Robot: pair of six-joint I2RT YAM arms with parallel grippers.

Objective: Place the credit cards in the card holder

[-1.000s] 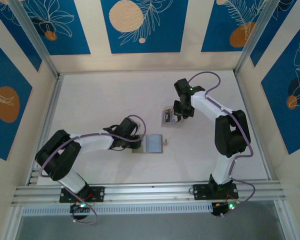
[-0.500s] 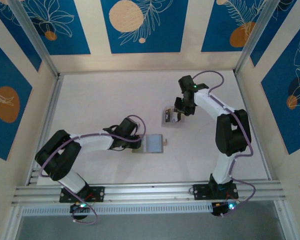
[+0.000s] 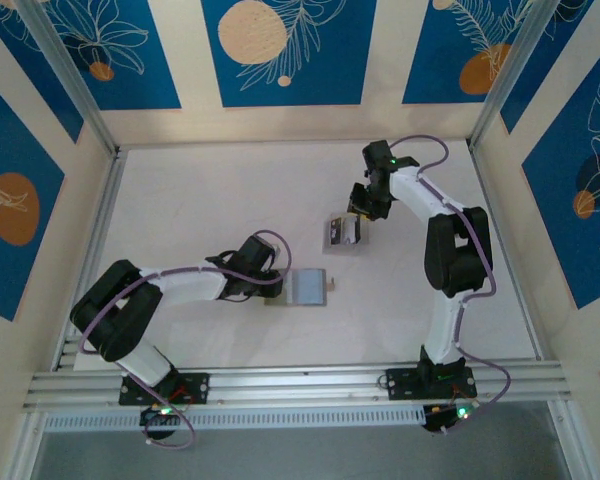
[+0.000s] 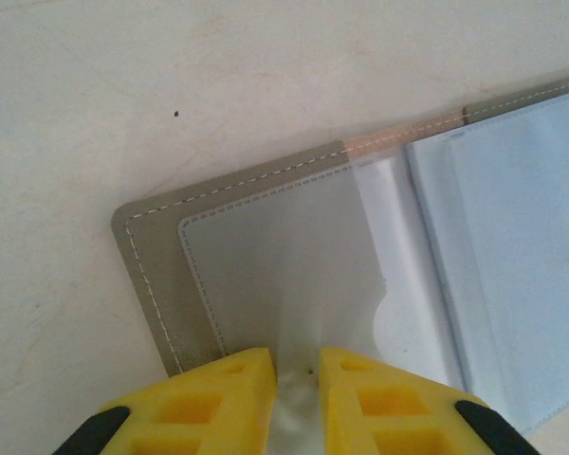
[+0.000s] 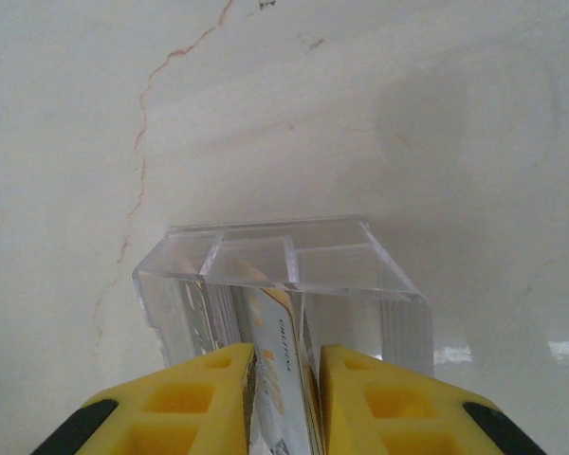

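Observation:
The card holder (image 3: pixel 308 288) lies open on the table, grey cover (image 4: pixel 156 275) down and pale bluish pockets (image 4: pixel 512 265) up. My left gripper (image 4: pixel 297 379) is part open over the clear pocket film at the holder's near edge. At the back right, credit cards stand on edge in a clear acrylic stand (image 5: pixel 346 254). My right gripper (image 5: pixel 286 379) is part open over one white credit card (image 5: pixel 283 355) with orange print, whose far end sits in the stand's slot. In the top view the right gripper (image 3: pixel 359 212) hovers at the stand (image 3: pixel 340 233).
The white tabletop (image 3: pixel 200 200) is bounded by low aluminium rails and patterned blue walls. A thin brown crack line (image 5: pixel 142 133) runs across the surface beyond the stand. Open table lies between the holder and the stand.
My right arm has swung its wrist toward the far right while its gripper stays at the stand. The left arm and the card holder have not moved.

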